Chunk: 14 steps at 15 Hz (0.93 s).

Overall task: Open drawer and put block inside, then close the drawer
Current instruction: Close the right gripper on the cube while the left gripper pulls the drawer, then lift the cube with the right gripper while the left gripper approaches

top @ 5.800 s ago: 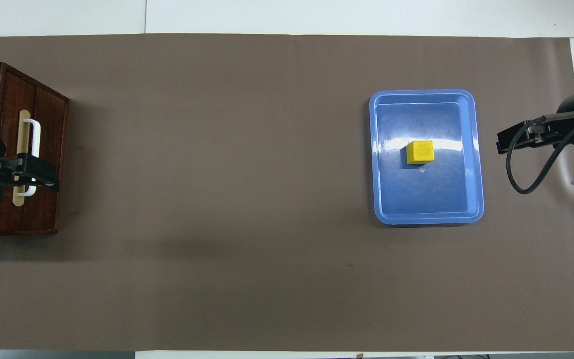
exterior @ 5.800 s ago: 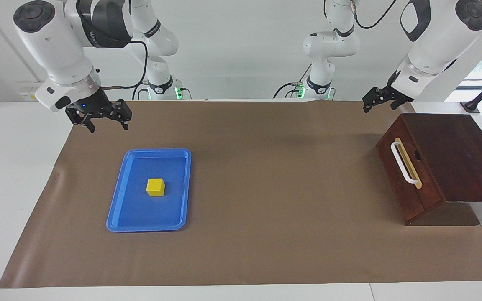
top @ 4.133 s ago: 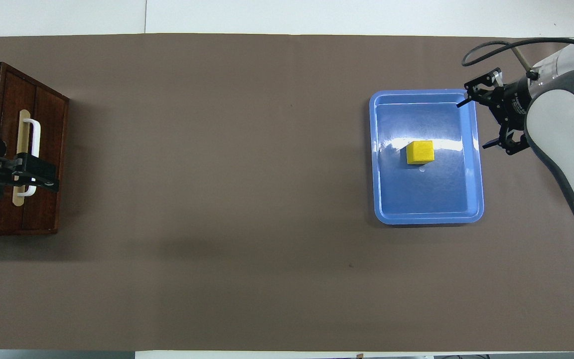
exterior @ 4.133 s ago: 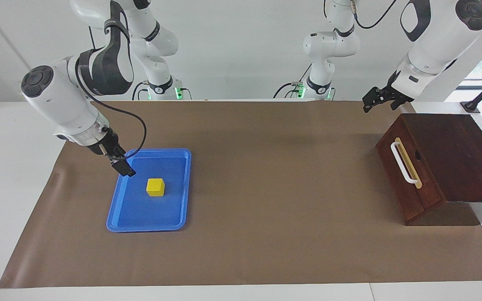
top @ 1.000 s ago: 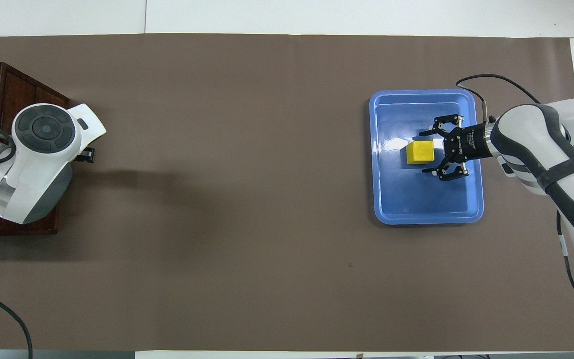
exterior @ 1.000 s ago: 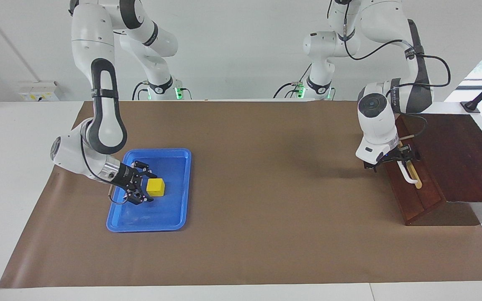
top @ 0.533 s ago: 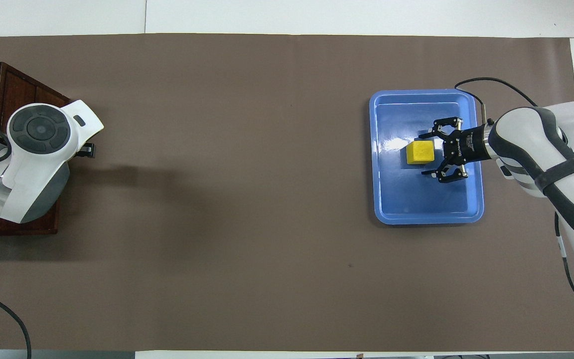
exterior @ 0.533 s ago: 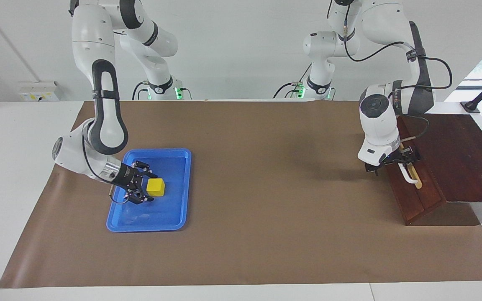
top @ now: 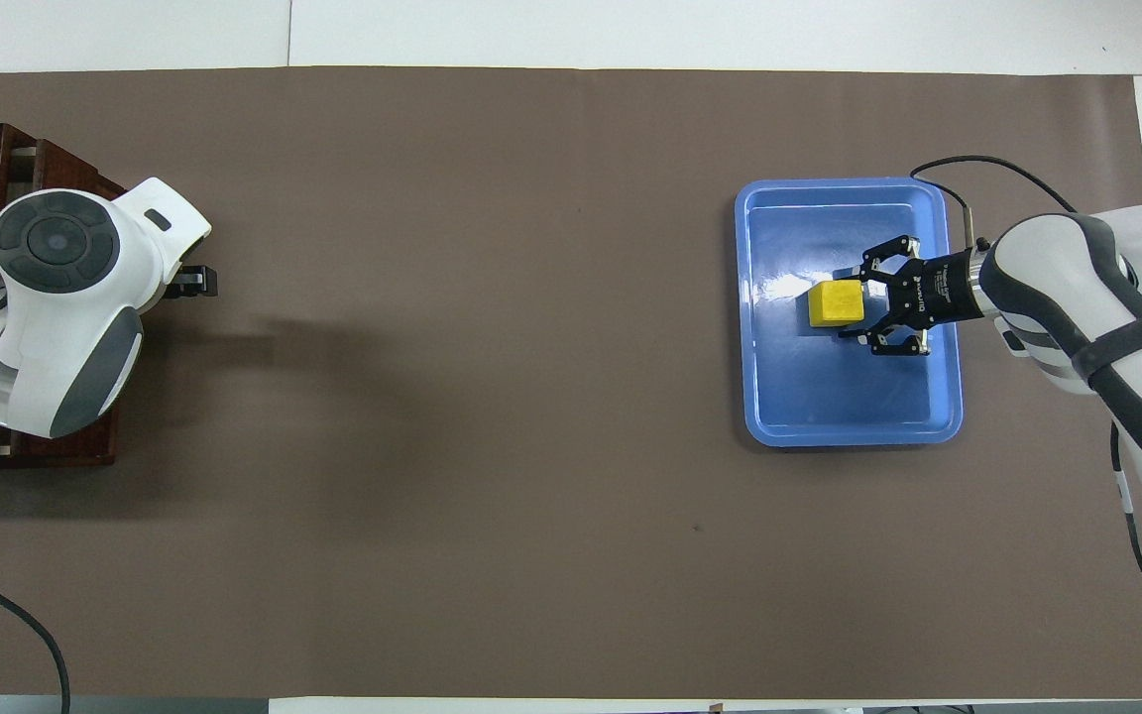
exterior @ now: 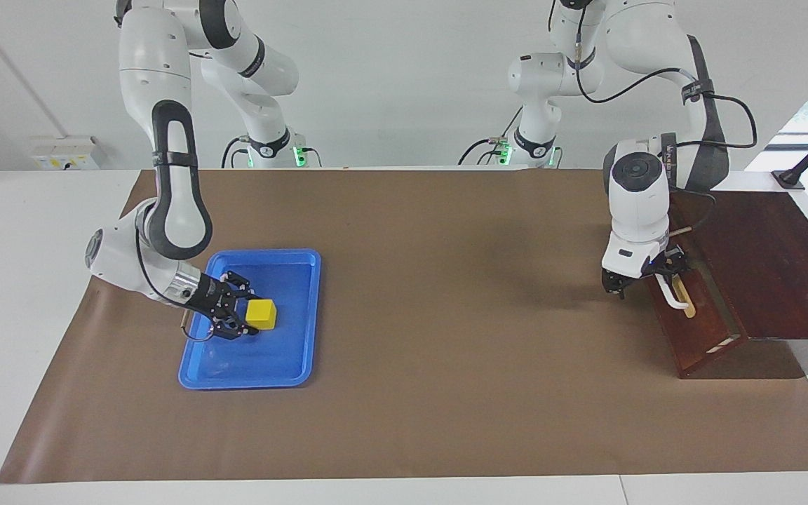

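The yellow block [exterior: 261, 314] lies in a blue tray [exterior: 285, 365] toward the right arm's end of the table. My right gripper [exterior: 248, 311] is low in the tray and open, with one finger on each side of the block; it also shows in the overhead view [top: 854, 304], at the block [top: 836, 303]. The dark wooden drawer [exterior: 702, 326] stands out a little from its cabinet [exterior: 762, 259], and a pale edge shows at its side. My left gripper [exterior: 660, 277] is open at the drawer's white handle [exterior: 669, 296]. In the overhead view my left arm hides the handle.
A brown mat [exterior: 446, 315] covers the table between the tray and the cabinet. The cabinet stands at the left arm's end of the table, at the mat's edge. The tray's rim [top: 849, 434] surrounds the block.
My left gripper has pulled the handle toward the middle of the table, and the drawer has slid out a little. My right gripper has moved forward, so its open fingers now flank the block.
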Each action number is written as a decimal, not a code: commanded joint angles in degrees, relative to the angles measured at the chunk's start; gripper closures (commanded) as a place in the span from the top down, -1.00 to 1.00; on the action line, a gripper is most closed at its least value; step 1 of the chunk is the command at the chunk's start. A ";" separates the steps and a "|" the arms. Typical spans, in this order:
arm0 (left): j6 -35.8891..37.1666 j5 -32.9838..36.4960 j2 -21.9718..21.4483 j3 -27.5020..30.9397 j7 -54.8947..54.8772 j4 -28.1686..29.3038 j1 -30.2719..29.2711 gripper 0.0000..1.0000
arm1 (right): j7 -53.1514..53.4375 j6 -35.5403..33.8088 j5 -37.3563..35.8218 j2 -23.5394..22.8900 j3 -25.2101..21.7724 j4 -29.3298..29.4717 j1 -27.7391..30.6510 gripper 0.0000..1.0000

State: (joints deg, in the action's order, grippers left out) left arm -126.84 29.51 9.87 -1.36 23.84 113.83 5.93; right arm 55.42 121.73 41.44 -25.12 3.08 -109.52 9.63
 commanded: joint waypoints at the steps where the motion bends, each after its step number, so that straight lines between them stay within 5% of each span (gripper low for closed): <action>1: 1.85 -5.24 1.99 -0.22 1.82 -2.20 3.64 1.00 | -3.38 0.61 1.45 0.77 0.35 -1.32 0.13 -0.65; 3: 4.75 -5.78 2.60 -0.22 1.82 -4.40 5.15 1.00 | -5.41 0.35 1.45 0.77 0.35 -1.05 0.13 -1.00; 9: 8.88 -8.67 2.69 -0.14 2.00 -6.42 10.76 1.00 | -5.15 -1.48 1.27 0.51 0.35 2.71 -0.22 -1.00; 14: 10.56 -10.44 2.87 -0.14 2.35 -7.39 12.44 1.00 | 2.13 -15.20 1.01 -2.56 0.87 17.56 -1.96 -1.00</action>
State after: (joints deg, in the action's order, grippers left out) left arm -117.90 20.59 11.77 -1.93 25.15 107.74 16.81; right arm 55.17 110.33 41.58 -25.08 3.26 -98.59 8.84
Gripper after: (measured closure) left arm 0.000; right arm 0.449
